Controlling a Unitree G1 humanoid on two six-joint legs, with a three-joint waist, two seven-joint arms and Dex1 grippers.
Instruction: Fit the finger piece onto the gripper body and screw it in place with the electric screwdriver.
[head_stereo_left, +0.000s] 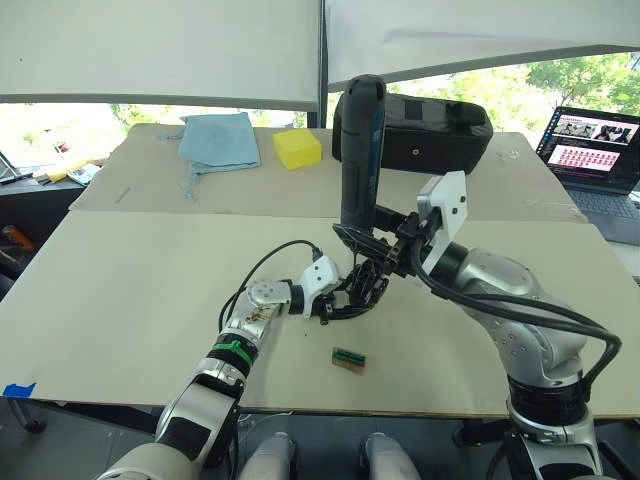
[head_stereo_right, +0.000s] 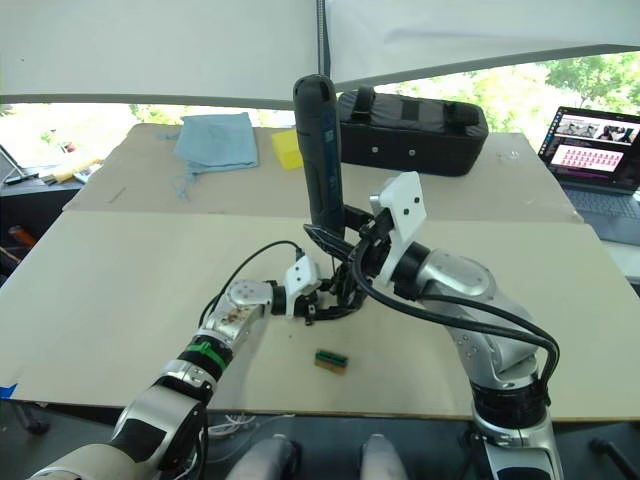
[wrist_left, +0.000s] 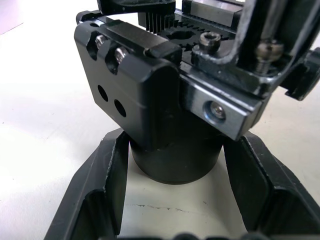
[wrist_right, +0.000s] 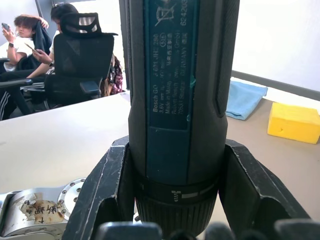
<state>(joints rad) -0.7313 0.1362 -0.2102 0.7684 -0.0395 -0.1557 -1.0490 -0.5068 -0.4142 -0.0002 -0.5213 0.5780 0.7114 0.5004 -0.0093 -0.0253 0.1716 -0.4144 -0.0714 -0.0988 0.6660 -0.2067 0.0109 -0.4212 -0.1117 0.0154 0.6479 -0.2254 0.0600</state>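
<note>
The gripper body (wrist_left: 150, 90), a chunky black mechanism with silver screws and a toothed rack, rests on the table near its front middle. My left gripper (head_stereo_left: 335, 292) is shut on its round base, one finger (wrist_left: 102, 185) on each side. My right gripper (head_stereo_left: 392, 245) is shut on the electric screwdriver (head_stereo_left: 361, 150). The screwdriver stands upright with its dark grey barrel (wrist_right: 182, 100) between the fingers and its tip pointing down at the gripper body (head_stereo_left: 362, 285). A thin metal shaft meets a screw head (wrist_left: 269, 48) on the body's top. The finger piece is hidden among the black parts.
A small green part (head_stereo_left: 349, 360) lies on the paper just in front of the grippers. At the back of the table are a large black case (head_stereo_left: 430, 130), a yellow sponge (head_stereo_left: 297, 148) and a blue cloth (head_stereo_left: 218, 140). A laptop (head_stereo_left: 595, 150) stands at the far right. People sit beyond the table (wrist_right: 30, 35).
</note>
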